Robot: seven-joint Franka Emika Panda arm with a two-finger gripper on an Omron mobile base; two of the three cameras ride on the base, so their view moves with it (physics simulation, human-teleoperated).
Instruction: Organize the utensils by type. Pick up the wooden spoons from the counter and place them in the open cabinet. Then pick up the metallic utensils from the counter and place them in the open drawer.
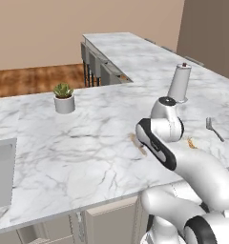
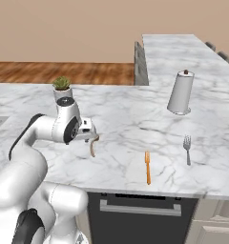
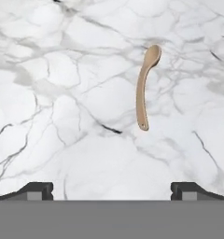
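A tan wooden spoon [image 3: 143, 88] lies flat on the white marble counter [image 3: 62, 93], bowl pointing away from the hand. My gripper [image 3: 113, 191] hovers above it, open, with nothing between its fingertips [image 3: 37, 190]. From the right base view the spoon [image 2: 93, 145] sits just below the hand [image 2: 88, 131]. From the left base view the arm partly covers the spoon [image 1: 138, 144]. An orange-copper fork [image 2: 147, 167] and a grey steel fork [image 2: 187, 148] lie to the right, near the counter's front edge. The cabinet and the drawer are below the counter edge.
A paper towel roll [image 2: 181, 93] stands upright behind the forks. A small potted plant [image 2: 62, 88] sits at the back left. A sink [image 1: 2, 171] is set into the counter at far left. A dark appliance front [image 2: 140, 214] is below the counter edge.
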